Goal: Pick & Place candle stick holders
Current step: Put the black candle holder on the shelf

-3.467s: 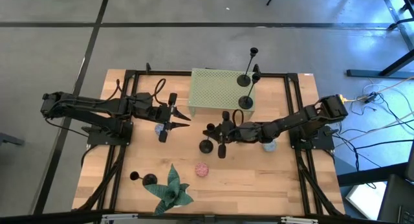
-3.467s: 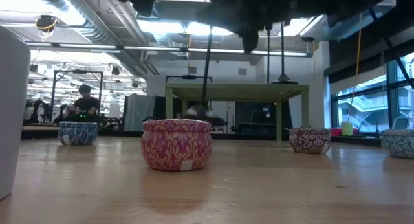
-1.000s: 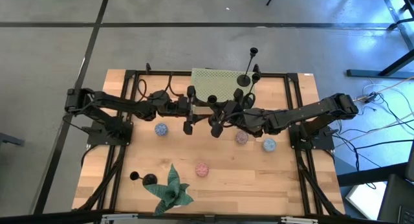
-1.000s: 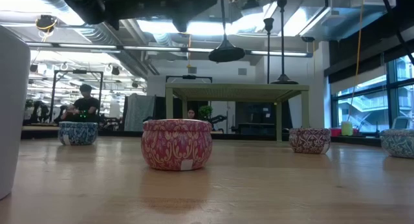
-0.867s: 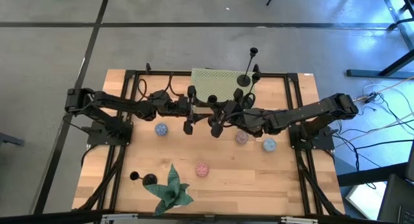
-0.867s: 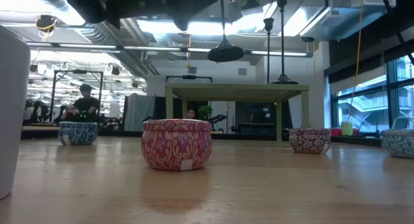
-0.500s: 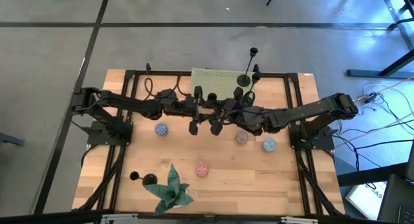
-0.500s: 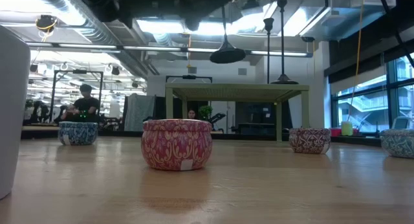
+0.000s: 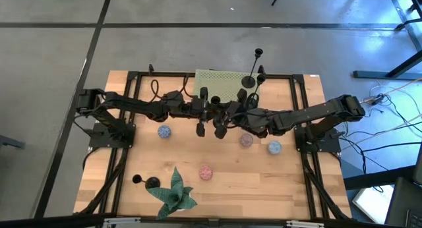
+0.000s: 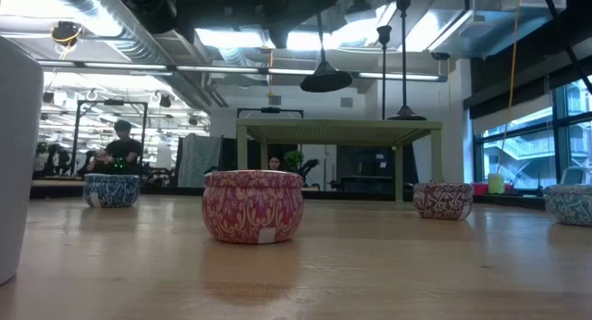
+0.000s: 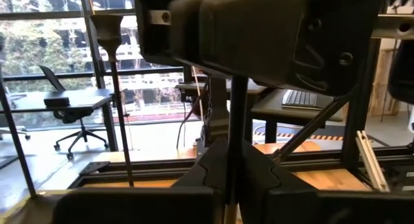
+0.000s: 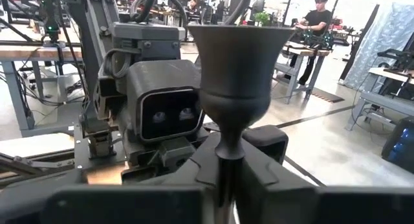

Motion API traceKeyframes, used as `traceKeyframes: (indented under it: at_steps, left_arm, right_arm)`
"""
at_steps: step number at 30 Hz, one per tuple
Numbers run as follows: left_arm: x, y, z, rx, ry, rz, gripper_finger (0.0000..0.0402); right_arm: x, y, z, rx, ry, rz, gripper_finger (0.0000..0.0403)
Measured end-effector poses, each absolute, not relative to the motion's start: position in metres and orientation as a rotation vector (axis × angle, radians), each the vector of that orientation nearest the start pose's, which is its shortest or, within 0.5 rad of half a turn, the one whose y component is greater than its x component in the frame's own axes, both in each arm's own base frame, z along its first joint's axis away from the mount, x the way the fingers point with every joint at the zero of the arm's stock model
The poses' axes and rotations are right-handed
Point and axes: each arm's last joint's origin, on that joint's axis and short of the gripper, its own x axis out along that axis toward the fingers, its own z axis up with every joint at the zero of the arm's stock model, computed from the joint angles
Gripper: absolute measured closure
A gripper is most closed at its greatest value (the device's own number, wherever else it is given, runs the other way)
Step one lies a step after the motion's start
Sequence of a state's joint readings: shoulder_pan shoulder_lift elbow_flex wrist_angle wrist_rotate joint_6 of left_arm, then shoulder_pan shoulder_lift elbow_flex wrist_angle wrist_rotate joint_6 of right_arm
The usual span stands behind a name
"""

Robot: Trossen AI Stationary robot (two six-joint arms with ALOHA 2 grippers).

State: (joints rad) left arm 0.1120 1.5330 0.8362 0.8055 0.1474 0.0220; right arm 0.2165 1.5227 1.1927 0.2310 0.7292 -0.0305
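Candle stick holder [image 12: 235, 68]: matte black, flared cup, thin stem, pinched by both right gripper [image 12: 223, 160] and left gripper [image 11: 234, 175], jaws closed.

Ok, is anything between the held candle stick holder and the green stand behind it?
Nothing visible blocks it. The candle stick holder hangs above the table, with the left gripper and right gripper both shut on its stem. Two other holders stand on the green stand toward the right arm's side.

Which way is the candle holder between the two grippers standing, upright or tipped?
Upright. In the low view the candle holder hangs off the table with its stem vertical, disc base lowermost; the right wrist view shows its cup uppermost.
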Motion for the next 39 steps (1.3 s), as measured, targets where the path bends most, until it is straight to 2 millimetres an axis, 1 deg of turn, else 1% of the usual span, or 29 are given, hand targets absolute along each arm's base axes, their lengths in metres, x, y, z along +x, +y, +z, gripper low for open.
traceKeyframes:
  at_steps: [4, 10, 17, 19, 22, 25, 28, 32, 35, 39]
  left_arm:
    - [0.331, 0.033, 0.265, 0.034, -0.092, -0.037, 0.0389]
    - [0.331, 0.033, 0.263, 0.031, -0.076, -0.038, 0.0392]
    - [0.327, 0.03, 0.269, 0.023, -0.073, -0.046, 0.0392]
    - [0.326, 0.029, 0.272, 0.024, -0.087, -0.048, 0.0392]
    - [0.322, 0.028, 0.277, 0.027, -0.099, -0.05, 0.0391]
    - [0.32, 0.03, 0.28, 0.033, -0.097, -0.041, 0.0391]
    - [0.316, 0.035, 0.285, 0.036, -0.118, -0.022, 0.0391]
    - [0.313, 0.043, 0.29, 0.035, -0.135, 0.006, 0.0391]
    - [0.311, 0.056, 0.294, 0.038, -0.154, 0.052, 0.0391]
    - [0.316, 0.078, 0.303, 0.008, -0.176, 0.111, 0.0391]
  right_arm:
    - [0.343, 0.056, 0.334, -0.083, 0.111, -0.514, 0.0326]
    - [0.342, 0.059, 0.33, -0.113, 0.153, -0.503, 0.0282]
    - [0.339, 0.074, 0.33, -0.171, 0.169, -0.464, 0.0223]
    - [0.337, 0.078, 0.329, -0.191, 0.179, -0.492, 0.0204]
    - [0.329, 0.087, 0.331, -0.267, 0.207, -0.548, 0.0178]
    - [0.312, 0.097, 0.342, -0.282, 0.214, -0.521, 0.0163]
    - [0.289, 0.105, 0.353, -0.254, 0.228, -0.429, 0.016]
    - [0.256, 0.105, 0.36, -0.211, 0.307, -0.334, 0.0166]
    - [0.237, 0.097, 0.353, -0.171, 0.331, -0.329, 0.017]
    - [0.216, 0.088, 0.334, -0.125, 0.27, -0.25, 0.0171]
